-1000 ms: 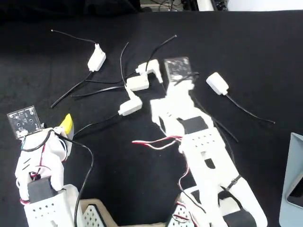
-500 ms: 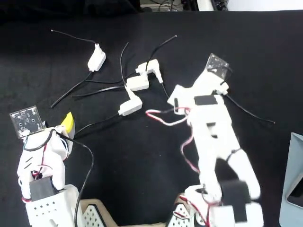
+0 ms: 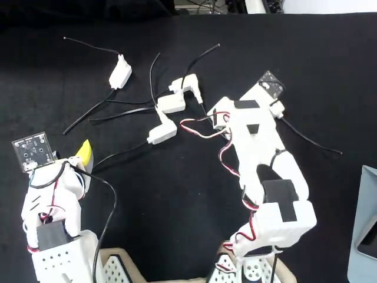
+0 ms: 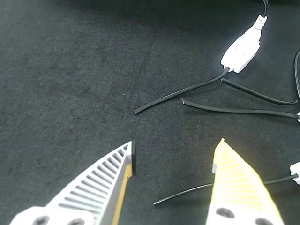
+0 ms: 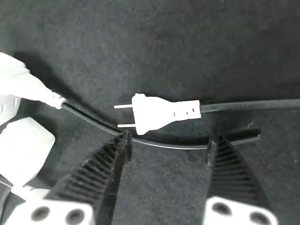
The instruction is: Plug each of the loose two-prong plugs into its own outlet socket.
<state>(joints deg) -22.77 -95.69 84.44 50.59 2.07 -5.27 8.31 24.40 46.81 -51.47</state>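
Note:
A white two-prong plug (image 5: 159,112) on a black cord lies flat on the black mat, prongs bare. My right gripper (image 5: 168,137) hovers open just above it, one finger to each side of the plug's near edge, touching nothing. In the high view the right arm (image 3: 253,127) covers most of that plug (image 3: 277,109). Several more white plug and socket pieces lie in the middle: one far left (image 3: 120,73), two close together (image 3: 172,103), one nearer (image 3: 161,132). My left gripper (image 4: 176,143) is open and holds nothing at the near left, well short of the white piece (image 4: 241,47).
Loose black cords (image 3: 112,106) cross the mat between the white pieces. Two white blocks (image 5: 23,150) lie close beside the right gripper's plug. A grey box (image 3: 365,224) stands at the right edge. The mat's (image 3: 177,194) near middle is bare.
The right arm has swung from the middle cluster rightward and now sits over the right-hand plug. The left arm has barely moved.

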